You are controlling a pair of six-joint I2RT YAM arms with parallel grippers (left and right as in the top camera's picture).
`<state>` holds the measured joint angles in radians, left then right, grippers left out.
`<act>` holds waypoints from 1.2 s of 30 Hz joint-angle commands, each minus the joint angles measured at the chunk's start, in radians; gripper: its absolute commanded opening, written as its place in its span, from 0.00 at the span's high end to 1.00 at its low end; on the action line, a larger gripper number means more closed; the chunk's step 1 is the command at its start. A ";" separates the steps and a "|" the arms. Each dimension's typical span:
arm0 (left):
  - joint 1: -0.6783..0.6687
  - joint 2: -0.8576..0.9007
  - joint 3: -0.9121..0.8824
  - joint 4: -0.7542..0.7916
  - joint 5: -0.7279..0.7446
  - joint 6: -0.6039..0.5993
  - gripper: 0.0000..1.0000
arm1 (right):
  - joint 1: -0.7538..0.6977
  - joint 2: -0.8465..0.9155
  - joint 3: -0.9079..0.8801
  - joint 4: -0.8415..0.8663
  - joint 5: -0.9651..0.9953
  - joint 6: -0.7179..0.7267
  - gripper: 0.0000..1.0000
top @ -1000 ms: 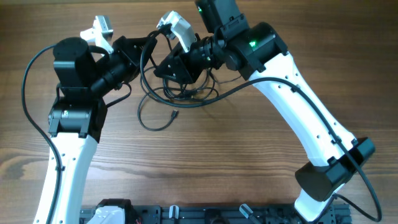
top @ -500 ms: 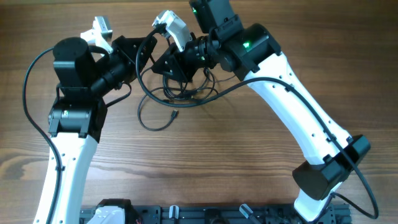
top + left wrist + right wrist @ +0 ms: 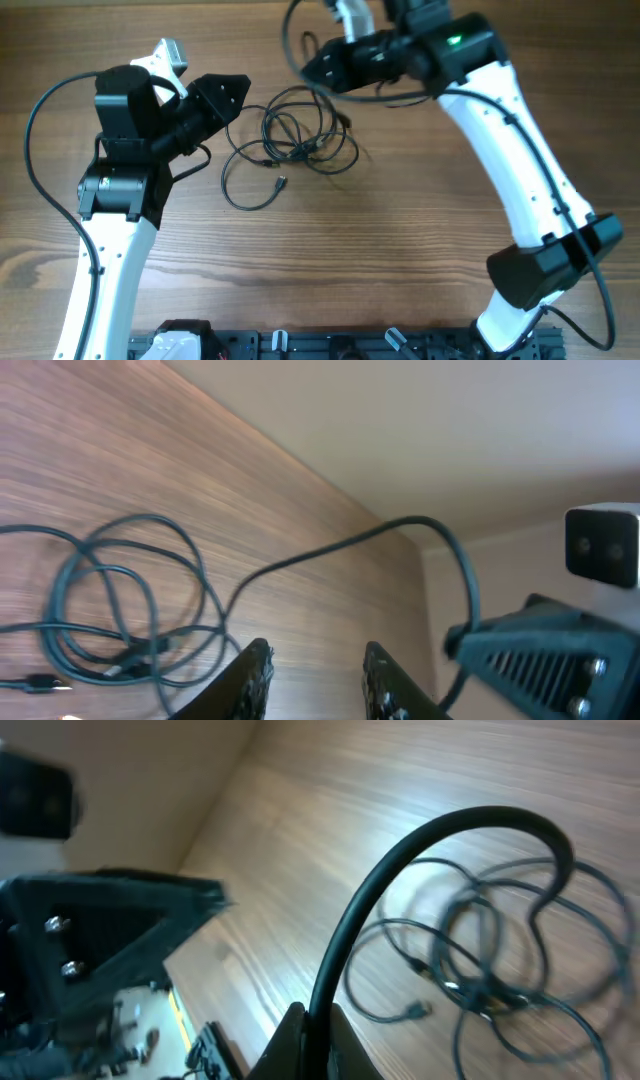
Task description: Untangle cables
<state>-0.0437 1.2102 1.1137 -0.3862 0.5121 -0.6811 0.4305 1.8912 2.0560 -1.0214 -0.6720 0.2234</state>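
Observation:
The cables (image 3: 300,145) lie in a loose tangle of thin black loops on the wood, between the two arms; they also show in the left wrist view (image 3: 110,610). My right gripper (image 3: 312,62) is raised behind the tangle and is shut on one black cable (image 3: 400,860), which arcs up from the jaws (image 3: 320,1017) and drops back to the pile (image 3: 500,970). That same strand (image 3: 330,547) runs from the pile towards the right gripper. To the left of the tangle, my left gripper (image 3: 235,92) is open, with nothing between its fingers (image 3: 312,655).
A small plug end (image 3: 281,182) lies at the front of the tangle. The right arm's thicker wired cable (image 3: 380,97) curves under its wrist. The table's far edge (image 3: 300,460) lies close behind the pile.
The right gripper shut on a cable and moved it forward and to the right, away from the tangle. The left gripper opened, let go and drew back slightly.

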 commanded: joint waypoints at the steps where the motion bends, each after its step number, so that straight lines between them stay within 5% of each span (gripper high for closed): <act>1: -0.006 0.003 0.003 -0.050 0.011 0.166 0.69 | -0.050 -0.038 0.010 -0.022 -0.010 0.030 0.96; 7: -0.142 0.086 -0.034 -0.228 0.010 0.196 0.63 | -0.099 -0.038 0.010 -0.044 -0.017 0.030 0.96; 19: -0.423 0.421 -0.068 -0.168 -0.357 -0.273 0.54 | -0.099 -0.038 0.010 -0.055 -0.005 0.015 0.96; 28: -0.449 0.560 -0.068 -0.019 -0.386 -0.373 0.48 | -0.099 -0.038 0.010 -0.061 -0.001 0.011 0.96; 30: -0.457 0.591 -0.068 0.020 -0.391 -0.375 0.56 | -0.099 -0.038 0.010 -0.061 -0.001 0.003 0.96; 32: -0.458 0.604 -0.068 0.055 -0.391 -0.373 0.90 | -0.099 -0.038 0.010 -0.067 0.003 -0.010 0.96; 36: -0.448 0.558 -0.056 0.109 -0.398 -0.237 0.96 | -0.099 -0.038 0.010 -0.101 0.082 -0.010 0.95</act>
<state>-0.4973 1.8069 1.0504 -0.2958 0.1349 -1.0206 0.3309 1.8900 2.0560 -1.1027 -0.6598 0.2337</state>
